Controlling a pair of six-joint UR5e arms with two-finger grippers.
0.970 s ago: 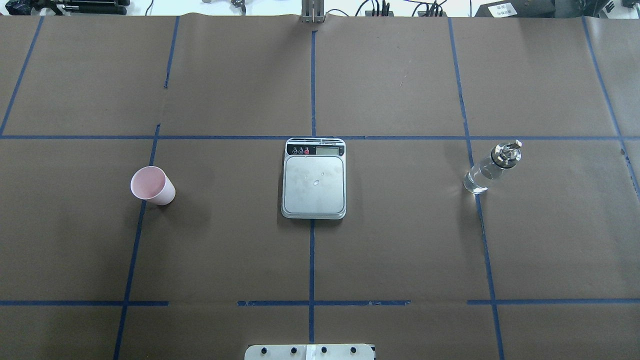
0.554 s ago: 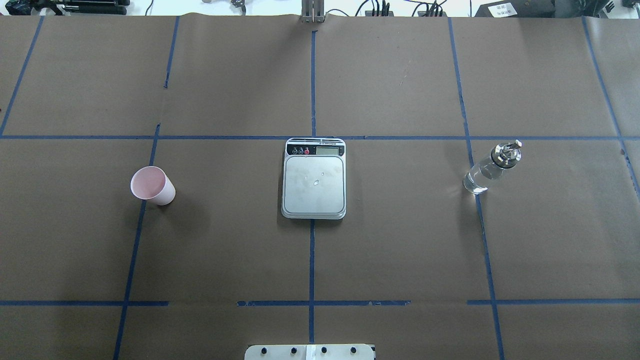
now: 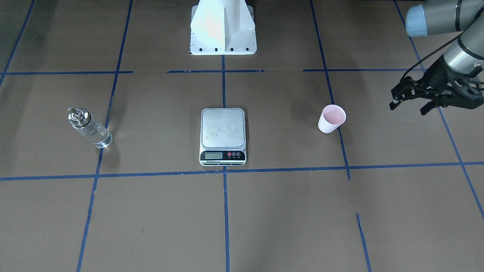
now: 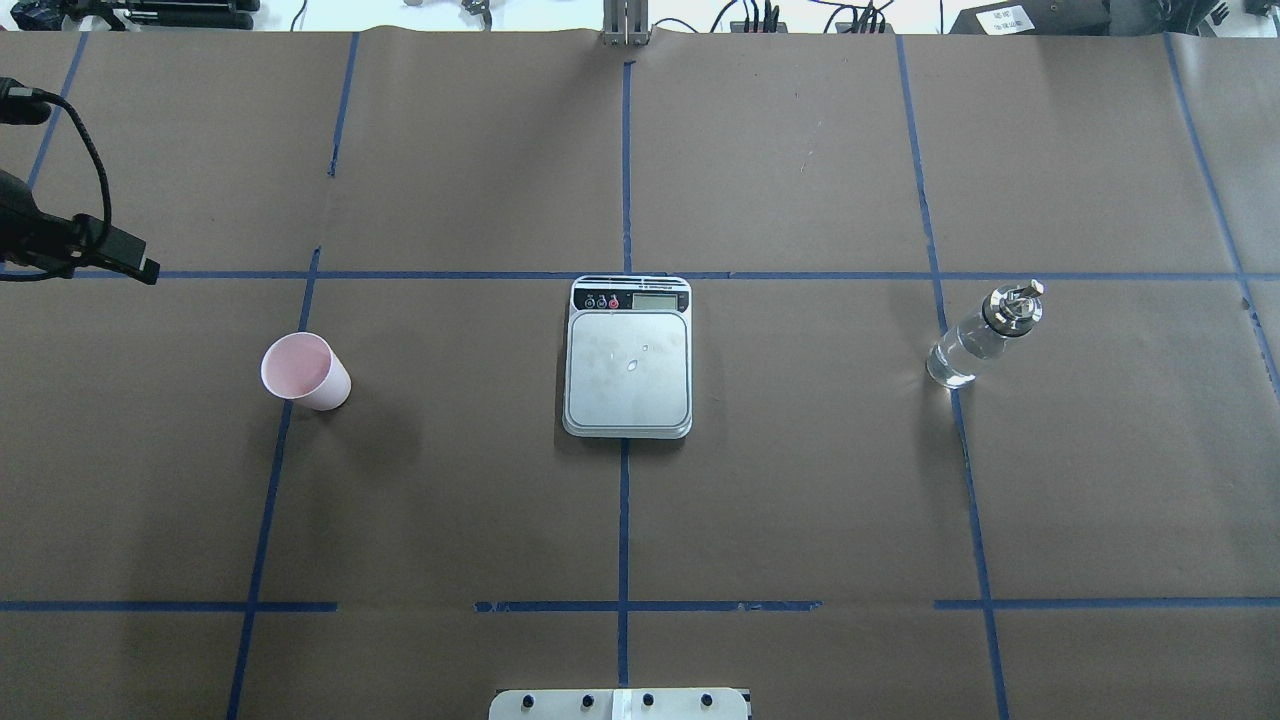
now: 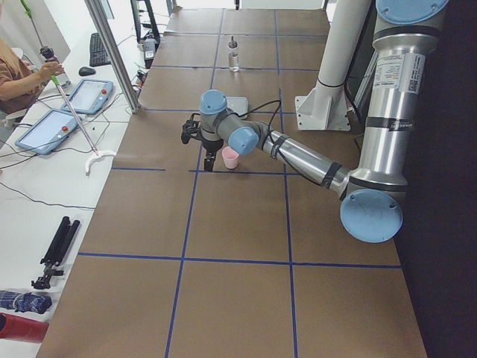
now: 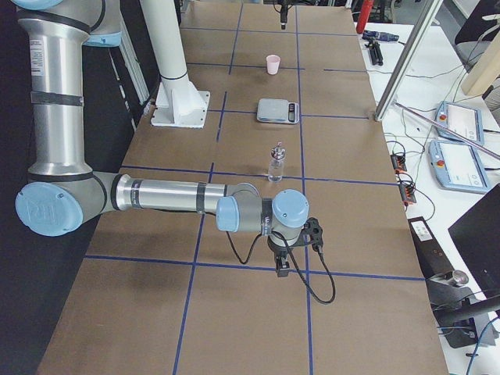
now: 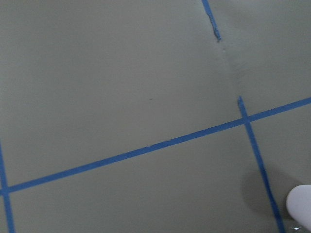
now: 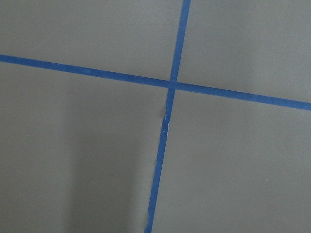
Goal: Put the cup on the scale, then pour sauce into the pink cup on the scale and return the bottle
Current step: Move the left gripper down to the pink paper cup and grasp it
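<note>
Task at its outset: no step done. The cup (image 4: 305,372) stands on the counter (image 4: 800,500), well apart from the scale (image 4: 627,365); the bottle (image 4: 985,335) stands untouched beyond the scale. My left tool (image 3: 408,107), fingers apart, hovers near the cup. I cannot tell how my right tool (image 6: 282,268) is set, but it is empty.

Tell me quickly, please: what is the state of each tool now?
Left tool: open, holding nothing.
Right tool: open or closed cannot be told, holding nothing; it shows only in the side view.

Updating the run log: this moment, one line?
left end effector: open, apart from cup | scale: no cup | bottle: upright | right end effector: cannot tell
</note>
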